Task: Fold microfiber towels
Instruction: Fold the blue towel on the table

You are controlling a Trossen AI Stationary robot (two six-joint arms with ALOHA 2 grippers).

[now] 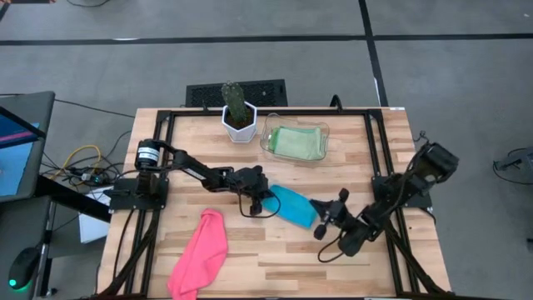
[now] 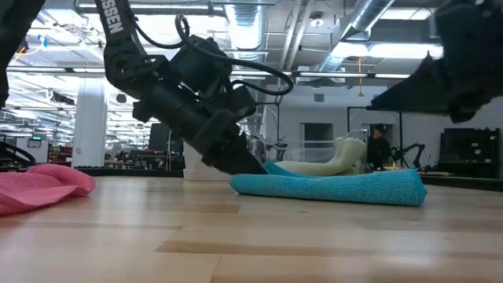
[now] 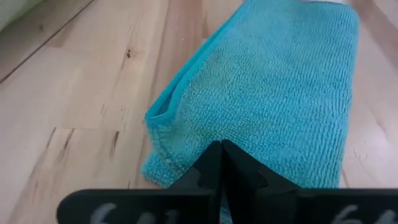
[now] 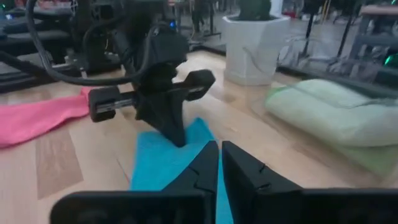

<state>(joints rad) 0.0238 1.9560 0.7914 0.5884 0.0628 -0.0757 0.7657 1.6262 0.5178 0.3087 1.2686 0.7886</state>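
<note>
A turquoise towel point(image 1: 293, 205) point(image 2: 338, 187) lies folded and flat at the table's middle. My left gripper point(image 1: 268, 200) point(image 3: 221, 144) is shut, with its tips down on the towel's left end. My right gripper point(image 1: 318, 215) point(image 4: 219, 149) hovers above the towel's right end. Its fingers are shut with nothing between them. A pink towel point(image 1: 200, 254) point(image 2: 39, 189) lies crumpled at the near left. Light green towels point(image 1: 296, 142) lie in a clear tray point(image 1: 326, 133) at the far side. My left gripper sets its shut fingertips point(image 2: 250, 167) on the turquoise towel's left end point(image 3: 205, 127), slanting down from the table's left. I cannot tell whether any cloth is caught between the tips. The towel lies flat on the table.
A cactus in a white pot point(image 1: 239, 112) stands at the far middle, left of the tray. Bare wood shows between the pink and turquoise towels and along the near edge.
</note>
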